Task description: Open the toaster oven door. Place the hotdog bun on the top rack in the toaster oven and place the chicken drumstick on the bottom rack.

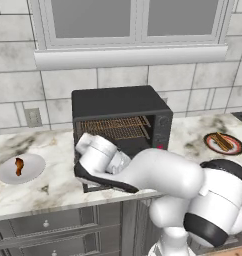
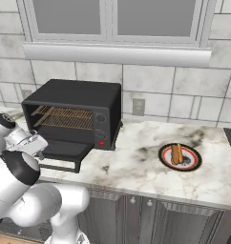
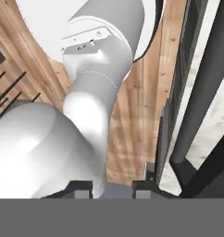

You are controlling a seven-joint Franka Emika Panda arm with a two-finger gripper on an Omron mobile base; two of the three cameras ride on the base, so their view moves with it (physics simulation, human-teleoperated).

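1. The toaster oven (image 2: 72, 112) stands at the back of the counter (image 2: 136, 162), against the tiled wall.
2. The toaster oven door (image 2: 65, 151) is folded down flat toward the counter's front edge, baring the top rack (image 2: 65, 114) and the bottom rack (image 2: 67, 123).
3. The gripper (image 3: 113, 192) is at the door's front edge beside its bar handle (image 3: 199, 92); I cannot tell whether it is clamped on anything.
4. The hotdog bun (image 2: 177, 154) lies on a dark plate (image 2: 193, 164) toward the counter's right.
5. The chicken drumstick (image 1: 19, 166) lies on a white plate (image 1: 33, 172) near the left end.
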